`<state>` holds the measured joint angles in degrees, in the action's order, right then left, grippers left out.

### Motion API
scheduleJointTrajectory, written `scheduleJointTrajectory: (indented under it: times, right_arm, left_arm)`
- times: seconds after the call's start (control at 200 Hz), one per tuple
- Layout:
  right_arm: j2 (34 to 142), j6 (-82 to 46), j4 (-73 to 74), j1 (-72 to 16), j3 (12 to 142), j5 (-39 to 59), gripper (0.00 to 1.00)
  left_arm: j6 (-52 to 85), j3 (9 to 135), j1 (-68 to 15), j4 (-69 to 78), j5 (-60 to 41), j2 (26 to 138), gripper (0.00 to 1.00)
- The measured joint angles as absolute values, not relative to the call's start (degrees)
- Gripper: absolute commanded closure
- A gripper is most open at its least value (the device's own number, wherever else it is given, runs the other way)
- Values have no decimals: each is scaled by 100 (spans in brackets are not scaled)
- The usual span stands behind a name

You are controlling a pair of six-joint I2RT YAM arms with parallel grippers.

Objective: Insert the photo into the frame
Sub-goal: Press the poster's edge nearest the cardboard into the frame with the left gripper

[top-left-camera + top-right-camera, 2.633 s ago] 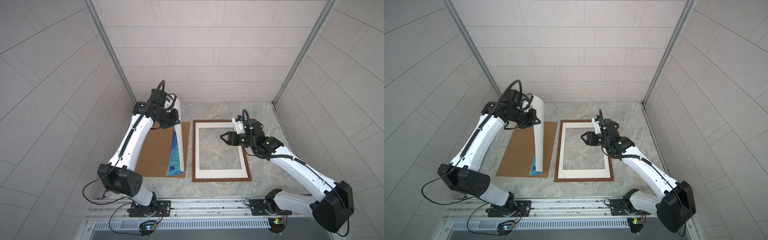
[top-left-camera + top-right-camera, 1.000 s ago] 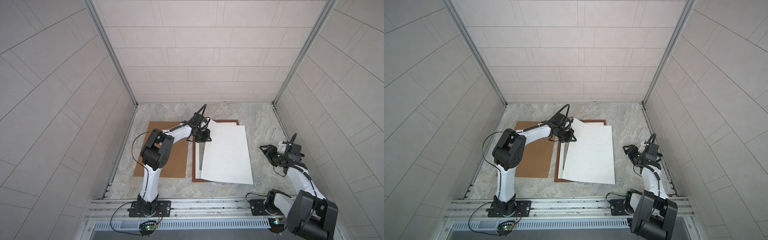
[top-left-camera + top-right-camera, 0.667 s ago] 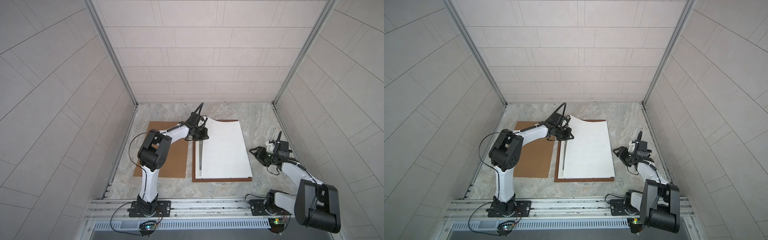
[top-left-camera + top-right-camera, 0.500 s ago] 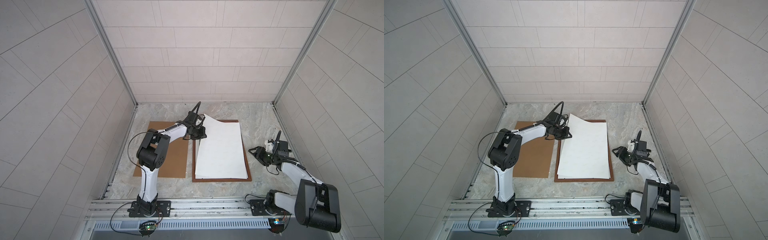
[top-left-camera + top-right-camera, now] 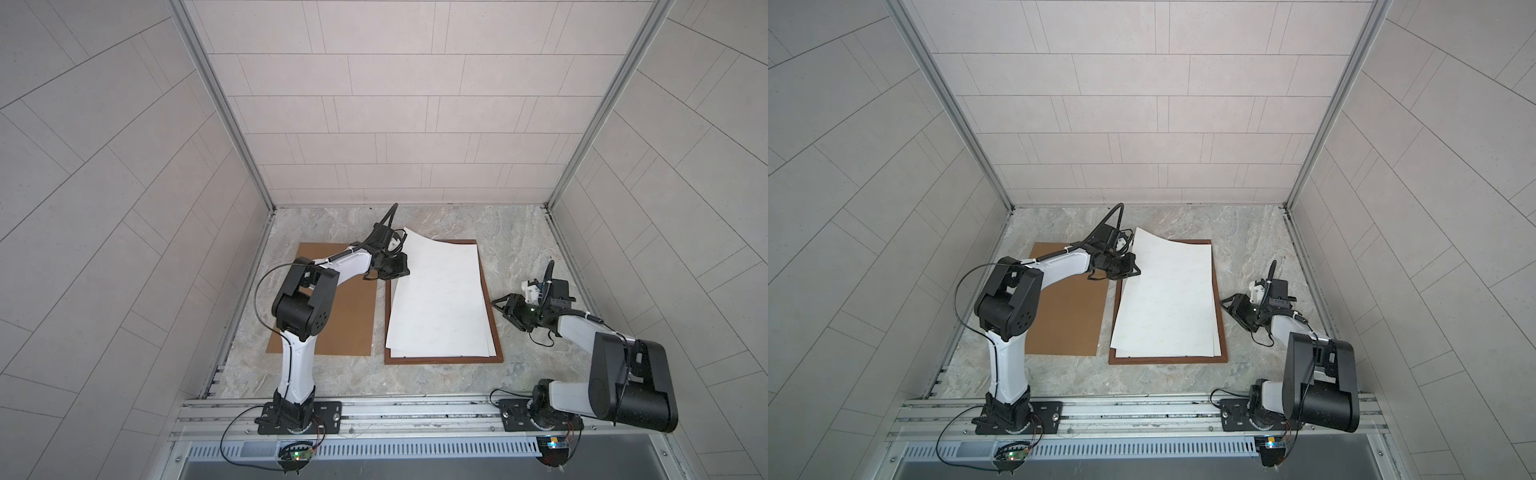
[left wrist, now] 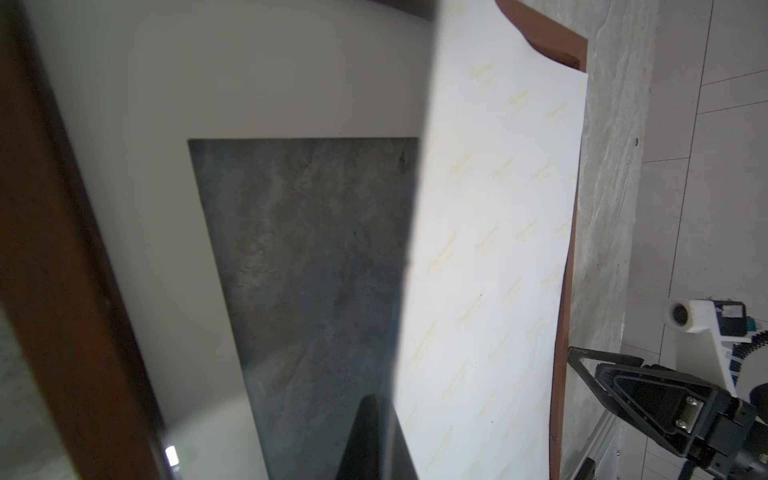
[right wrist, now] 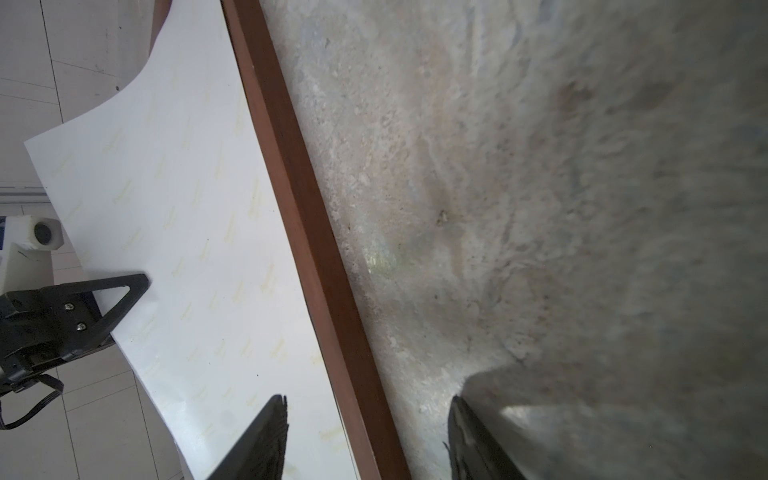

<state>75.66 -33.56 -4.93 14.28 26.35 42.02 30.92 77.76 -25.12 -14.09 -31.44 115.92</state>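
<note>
Clamped left claw [image 5: 401, 271] on photo's [image 5: 440, 303] lifted far-left corner; lay skewed over frame [image 5: 440, 360], long axis front-to-back; right claw [image 5: 503, 309] apart, empty, just beside right rail.

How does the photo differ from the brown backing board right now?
The photo shows its white back; the backing board is brown. The photo lies skewed over the frame, the backing board on the table left of it. The photo's far left edge curls up, pinched in the left gripper; the backing board lies flat, ungripped. Both are large rectangular sheets.
</note>
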Motion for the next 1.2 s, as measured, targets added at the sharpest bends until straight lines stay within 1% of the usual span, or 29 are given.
scheduleJointTrajectory:
  times: [0.21,0.38,0.575,0.886,1.201]
  right_arm:
    - [7568,-3343,-451,1339,2639,4211,43]
    - [7575,-3339,-454,1302,2639,4209,43]
    - [7583,-3332,-454,1280,2639,4209,43]
    - [7662,-3326,-449,1236,2639,4224,44]
    - [7693,-3332,-427,1151,2639,4268,45]
  left_arm:
    - [3282,7323,-2512,-1186,-3118,11349,100]
    - [3317,7273,-2491,-1125,-3094,11161,100]
    - [3402,7242,-2488,-1068,-3052,11166,100]
    - [3830,6810,-2488,-569,-2943,11166,100]
    - [3948,6790,-2580,-405,-2939,11244,100]
